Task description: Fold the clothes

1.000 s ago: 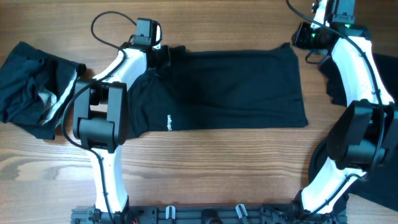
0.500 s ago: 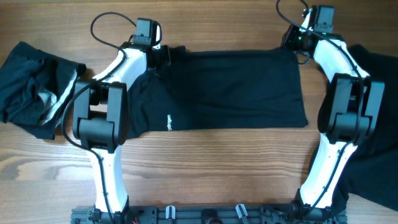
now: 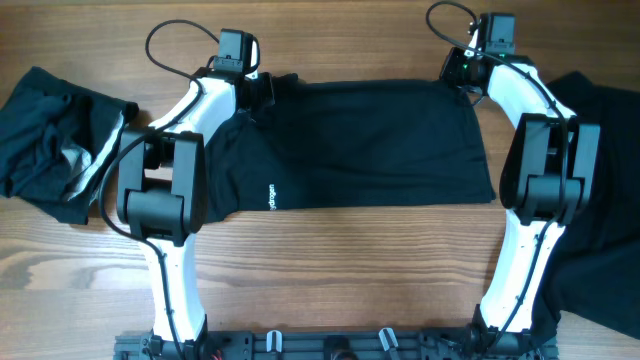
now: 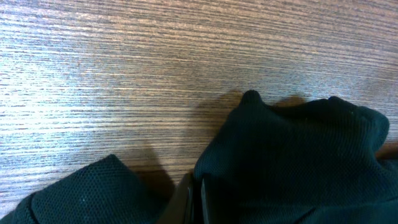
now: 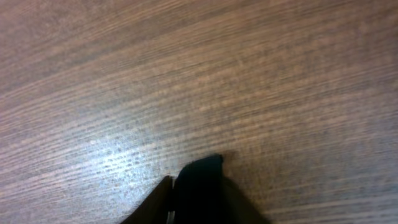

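Note:
A black garment (image 3: 370,145) lies spread flat across the middle of the wooden table. My left gripper (image 3: 268,88) is at its top left corner and is shut on a bunched fold of the cloth (image 4: 292,155). In the left wrist view the jaws (image 4: 198,205) meet at the bottom edge with fabric pinched in them. My right gripper (image 3: 462,72) is at the garment's top right corner. In the right wrist view a black tip of cloth (image 5: 202,174) sticks out between the fingers of that gripper (image 5: 196,202), which is closing on it.
A crumpled pile of dark clothes (image 3: 50,140) lies at the left edge of the table. More dark cloth (image 3: 610,200) lies at the right, behind the right arm. Bare wood (image 3: 350,280) stretches in front of the garment.
The right arm swung left from beyond the garment's right side to its top right corner. The left arm and the garment have stayed where they were.

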Robot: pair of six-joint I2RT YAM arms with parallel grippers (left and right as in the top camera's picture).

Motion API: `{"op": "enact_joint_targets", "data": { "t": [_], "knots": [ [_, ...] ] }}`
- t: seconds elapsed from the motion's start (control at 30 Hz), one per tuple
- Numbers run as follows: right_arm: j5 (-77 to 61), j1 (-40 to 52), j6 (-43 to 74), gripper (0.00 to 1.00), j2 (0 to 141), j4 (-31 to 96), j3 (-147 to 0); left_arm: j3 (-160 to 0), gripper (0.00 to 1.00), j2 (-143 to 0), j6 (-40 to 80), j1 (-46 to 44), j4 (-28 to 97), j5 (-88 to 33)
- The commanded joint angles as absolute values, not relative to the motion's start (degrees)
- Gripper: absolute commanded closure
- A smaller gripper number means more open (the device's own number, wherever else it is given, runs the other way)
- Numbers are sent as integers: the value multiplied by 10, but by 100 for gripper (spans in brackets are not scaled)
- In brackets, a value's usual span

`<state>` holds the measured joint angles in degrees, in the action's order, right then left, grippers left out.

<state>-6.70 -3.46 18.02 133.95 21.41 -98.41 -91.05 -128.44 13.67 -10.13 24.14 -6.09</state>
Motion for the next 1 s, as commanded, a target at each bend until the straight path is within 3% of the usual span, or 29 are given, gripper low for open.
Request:
{"op": "enact_joint_targets", "data": {
  "t": [0.0, 0.4, 0.97],
  "knots": [
    [-29, -31, 185, 93, 1374, 239, -978, -908, 96, -1272, 142, -98, 248, -66],
    [44, -46, 181, 96, 1248, 338, -978, -908, 96, -1186, 142, -73, 242, -86],
    [154, -46, 120, 96, 1188, 722, -978, -908, 96, -1108, 142, -69, 652, -85]
  ]
}}
